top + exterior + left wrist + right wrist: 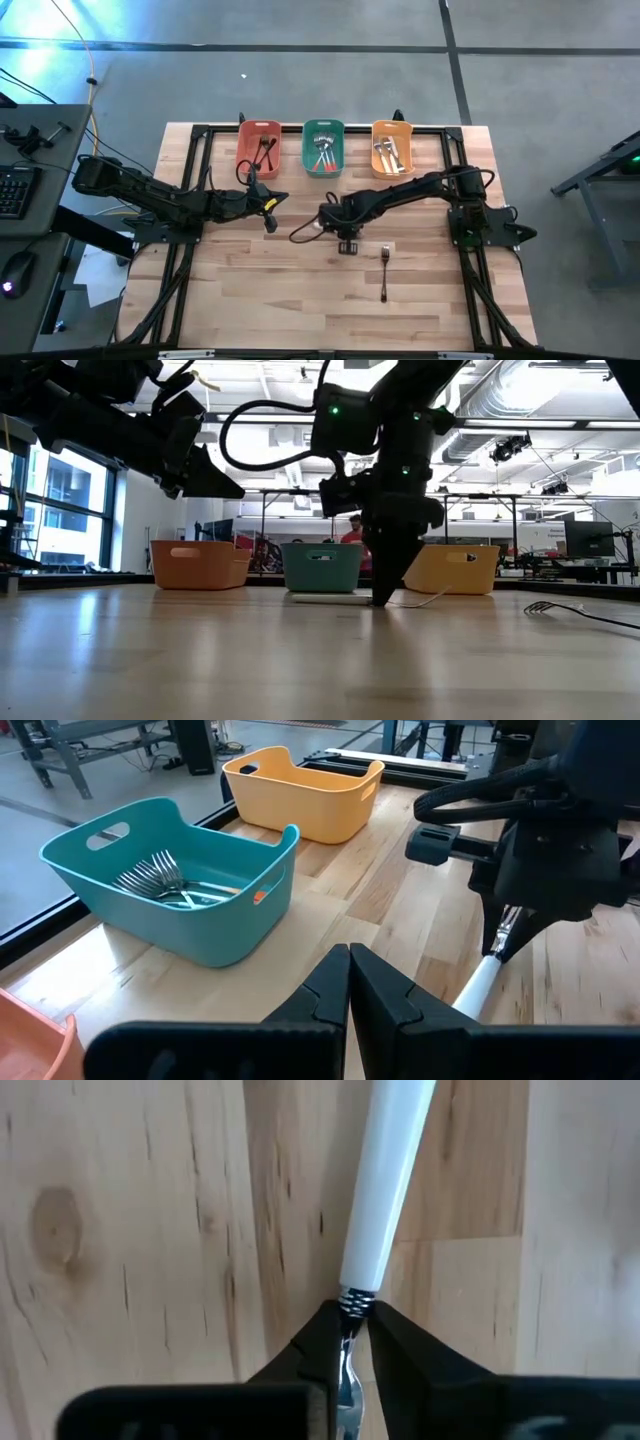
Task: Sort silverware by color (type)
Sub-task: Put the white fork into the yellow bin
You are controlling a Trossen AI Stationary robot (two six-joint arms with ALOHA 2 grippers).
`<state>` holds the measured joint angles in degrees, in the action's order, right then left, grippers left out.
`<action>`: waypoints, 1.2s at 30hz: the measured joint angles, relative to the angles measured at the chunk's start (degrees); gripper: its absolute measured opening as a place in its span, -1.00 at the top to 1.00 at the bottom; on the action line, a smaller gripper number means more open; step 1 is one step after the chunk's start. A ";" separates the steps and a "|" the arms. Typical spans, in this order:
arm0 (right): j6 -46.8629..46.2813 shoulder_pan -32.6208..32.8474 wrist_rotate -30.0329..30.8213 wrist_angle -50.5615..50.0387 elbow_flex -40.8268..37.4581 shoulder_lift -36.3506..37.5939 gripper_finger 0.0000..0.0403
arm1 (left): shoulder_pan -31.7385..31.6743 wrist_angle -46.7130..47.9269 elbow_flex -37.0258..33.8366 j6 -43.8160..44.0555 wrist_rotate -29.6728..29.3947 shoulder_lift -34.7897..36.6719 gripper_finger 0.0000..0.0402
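On the table (300, 300), my right gripper (347, 1342) points straight down in front of the green bin (323, 148), its fingers (312, 1355) pinched on the metal neck of a white utensil (388, 1190). The white handle runs away from my fingertips along the wood, so I judge this a grip just taken, low enough to lift the piece cleanly. Whether it is fork or spoon I cannot tell; my fingers hide the head.

My left gripper (348, 982) hangs above the wood just before the red bin (259, 147), fingers pressed together on nothing, out of the way while the right works.

Beyond my right fingertips, the orange bin holds white-handled pieces (160, 880), likely this one's destination. The green bin beside it and the red bin also hold cutlery. A dark-handled fork (385, 272) lies alone on the wood nearer the table's front edge, still to be sorted.
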<state>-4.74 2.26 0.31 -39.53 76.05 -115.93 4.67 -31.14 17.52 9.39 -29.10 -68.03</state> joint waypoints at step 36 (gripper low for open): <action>-9.95 -32.56 15.71 -19.32 -0.15 25.43 1.00 | 0.00 0.47 0.00 -0.02 0.46 0.00 0.99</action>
<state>-14.69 -30.30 16.02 -58.85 75.90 -90.50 4.67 -30.67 17.52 9.37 -28.64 -68.03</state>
